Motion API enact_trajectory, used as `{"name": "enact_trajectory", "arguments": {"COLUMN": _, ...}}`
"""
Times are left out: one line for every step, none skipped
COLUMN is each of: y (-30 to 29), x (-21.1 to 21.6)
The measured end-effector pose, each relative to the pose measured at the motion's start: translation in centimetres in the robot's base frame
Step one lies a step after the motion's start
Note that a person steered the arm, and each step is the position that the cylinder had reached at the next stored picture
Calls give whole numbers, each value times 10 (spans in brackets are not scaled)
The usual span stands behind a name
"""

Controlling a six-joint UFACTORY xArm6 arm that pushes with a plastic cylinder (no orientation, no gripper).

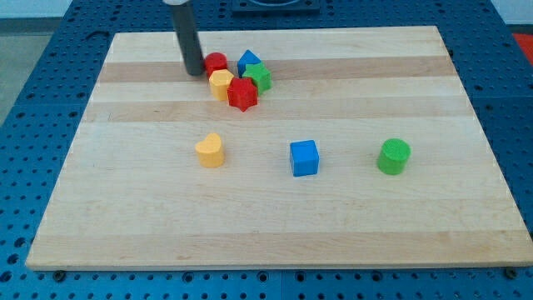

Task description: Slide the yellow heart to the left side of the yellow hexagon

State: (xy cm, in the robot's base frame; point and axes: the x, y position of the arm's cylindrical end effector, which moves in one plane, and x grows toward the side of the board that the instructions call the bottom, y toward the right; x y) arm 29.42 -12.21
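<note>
The yellow heart [210, 151] lies alone left of the board's middle. The yellow hexagon [220, 83] sits in a tight cluster near the view's top, touching a red cylinder [216, 62] and a red star [242, 94], with a green star [258, 77] and a blue block [248, 61] further right. My tip [193, 71] rests on the board just left of the red cylinder and up-left of the yellow hexagon. It is well above the yellow heart in the view.
A blue cube [304, 157] sits right of the heart, and a green cylinder [393, 156] lies further right. The wooden board [125, 217] lies on a blue perforated table [33, 100].
</note>
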Motion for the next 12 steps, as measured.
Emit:
{"name": "enact_trajectory", "arguments": {"y": 2, "x": 0}}
{"name": "enact_trajectory", "arguments": {"y": -47, "x": 4}}
{"name": "enact_trajectory", "arguments": {"y": -98, "x": 50}}
{"name": "enact_trajectory", "arguments": {"y": -96, "x": 123}}
{"name": "enact_trajectory", "arguments": {"y": -69, "x": 197}}
{"name": "enact_trajectory", "arguments": {"y": -19, "x": 262}}
{"name": "enact_trajectory", "arguments": {"y": 43, "x": 273}}
{"name": "enact_trajectory", "arguments": {"y": 69, "x": 239}}
{"name": "enact_trajectory", "arguments": {"y": 47, "x": 199}}
{"name": "enact_trajectory", "arguments": {"y": 10, "x": 157}}
{"name": "enact_trajectory", "arguments": {"y": -18, "x": 127}}
{"name": "enact_trajectory", "arguments": {"y": -26, "x": 123}}
